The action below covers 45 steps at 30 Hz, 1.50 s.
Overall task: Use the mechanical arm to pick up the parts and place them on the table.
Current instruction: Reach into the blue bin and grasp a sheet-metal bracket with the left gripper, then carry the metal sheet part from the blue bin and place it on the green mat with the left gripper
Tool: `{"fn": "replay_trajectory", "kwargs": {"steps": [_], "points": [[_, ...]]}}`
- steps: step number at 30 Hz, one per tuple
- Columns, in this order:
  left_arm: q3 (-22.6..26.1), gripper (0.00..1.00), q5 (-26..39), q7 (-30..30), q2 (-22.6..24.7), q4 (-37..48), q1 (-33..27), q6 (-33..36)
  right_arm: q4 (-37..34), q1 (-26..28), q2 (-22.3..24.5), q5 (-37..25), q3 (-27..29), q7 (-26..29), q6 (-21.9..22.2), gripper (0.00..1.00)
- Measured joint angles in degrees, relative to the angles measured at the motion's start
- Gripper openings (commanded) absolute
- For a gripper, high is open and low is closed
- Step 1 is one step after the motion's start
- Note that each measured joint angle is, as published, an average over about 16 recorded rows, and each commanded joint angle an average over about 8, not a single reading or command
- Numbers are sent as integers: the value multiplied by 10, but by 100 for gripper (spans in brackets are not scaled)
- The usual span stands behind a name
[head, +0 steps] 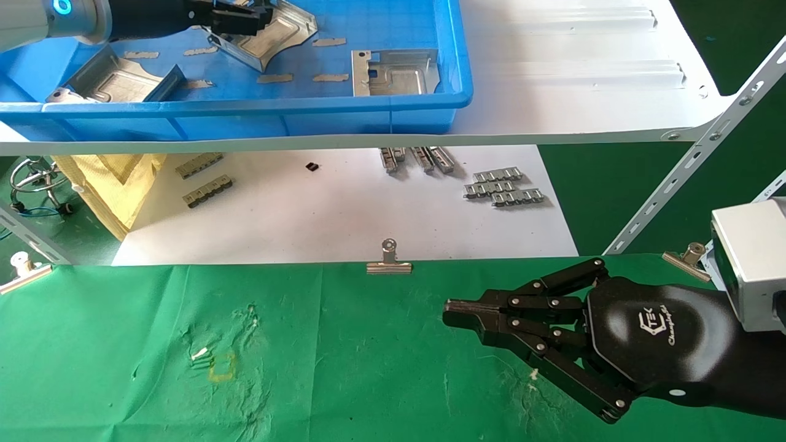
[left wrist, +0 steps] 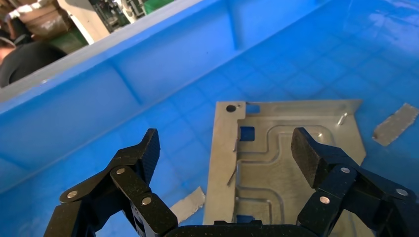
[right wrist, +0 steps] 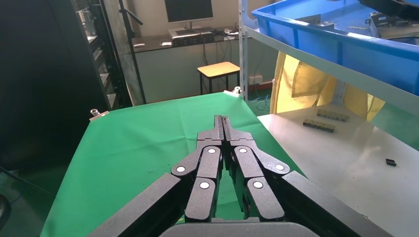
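Three silver parts lie in the blue bin (head: 368,104) on the shelf: one at the left (head: 116,80), one in the middle (head: 273,38), one at the right (head: 396,72). My left gripper (head: 258,17) is open and empty, reaching into the bin just above the middle part. In the left wrist view the gripper (left wrist: 230,150) hangs over a flat part (left wrist: 276,163); one fingertip (left wrist: 309,153) is above the part, the other is off its edge. My right gripper (head: 451,312) is shut and empty, low over the green table (head: 338,368); it also shows in the right wrist view (right wrist: 222,121).
The white shelf (head: 583,73) overhangs a white sheet (head: 344,215) with grey linked strips (head: 503,187). Binder clips (head: 389,261) pin the cloth's far edge. A yellow square outline (head: 222,366) marks the cloth at the left. Tape scraps (head: 328,42) lie in the bin.
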Motion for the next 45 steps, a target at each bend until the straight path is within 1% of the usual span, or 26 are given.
{"fn": "replay_trajectory", "kwargs": {"steps": [11, 30, 31, 32, 33, 38, 39, 40, 41, 45], "points": [[5, 0, 7, -8, 7, 23, -8, -4, 0, 0, 0, 0, 0, 0, 0, 0], [8, 0, 11, -18, -1, 28, -12, 0, 0, 0, 0, 0, 0, 0, 0, 0], [8, 0, 11, -18, -2, 28, -12, 0, 0, 0, 0, 0, 0, 0, 0, 2], [8, 0, 11, -18, -2, 28, -12, 0, 0, 0, 0, 0, 0, 0, 0, 7], [8, 0, 11, -18, -2, 28, -12, 0, 0, 0, 0, 0, 0, 0, 0, 17], [6, 0, 8, -15, -6, 24, -11, 5, 0, 0, 0, 0, 0, 0, 0, 80], [5, 0, 7, -14, -7, 22, -11, 7, 0, 0, 0, 0, 0, 0, 0, 90], [3, 0, 5, -12, -8, 21, -11, 11, 0, 0, 0, 0, 0, 0, 0, 98], [2, 0, 2, -10, -10, 19, -10, 15, 0, 0, 0, 0, 0, 0, 0, 100], [-7, 0, -11, 2, -20, 9, -11, 46, 0, 0, 0, 0, 0, 0, 0, 100]]}}
